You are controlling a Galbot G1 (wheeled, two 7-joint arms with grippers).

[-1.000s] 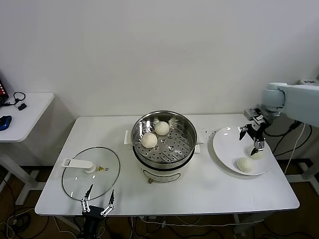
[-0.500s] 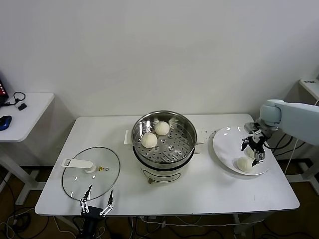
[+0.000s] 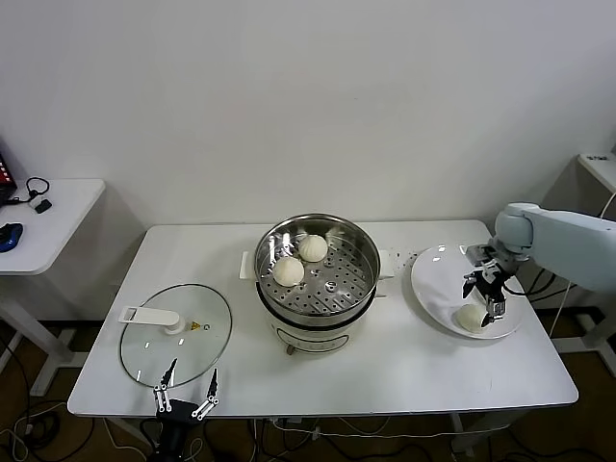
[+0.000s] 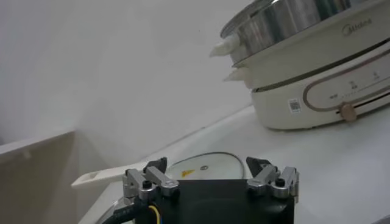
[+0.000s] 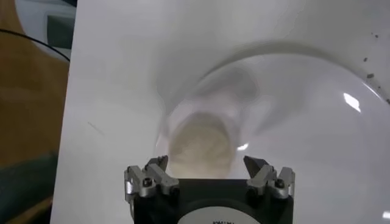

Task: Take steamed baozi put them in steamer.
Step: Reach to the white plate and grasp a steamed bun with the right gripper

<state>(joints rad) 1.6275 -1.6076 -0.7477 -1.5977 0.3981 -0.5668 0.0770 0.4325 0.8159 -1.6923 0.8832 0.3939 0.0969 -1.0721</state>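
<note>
The steamer (image 3: 358,252) stands mid-table with two baozi in its basket, one (image 3: 288,271) at the left and one (image 3: 312,247) behind it. Another baozi (image 3: 471,317) lies at the near side of the white plate (image 3: 433,279). My right gripper (image 3: 489,290) is open and low over the plate, just behind that bun. In the right wrist view a baozi (image 5: 201,145) sits on the plate (image 5: 317,122) straight ahead of the open right gripper (image 5: 206,163), between its fingers' line. My left gripper (image 3: 189,398) is open and idle at the table's front left edge.
The glass lid (image 3: 207,332) with its white handle (image 3: 149,316) lies flat at the left, just beyond my left gripper; it also shows in the left wrist view (image 4: 204,167) with the steamer's white base (image 4: 317,91) beyond. A side table (image 3: 48,217) stands far left.
My right gripper has come down and slightly left, from higher above the buns to low over the plate by the buns. The left arm has not moved.
</note>
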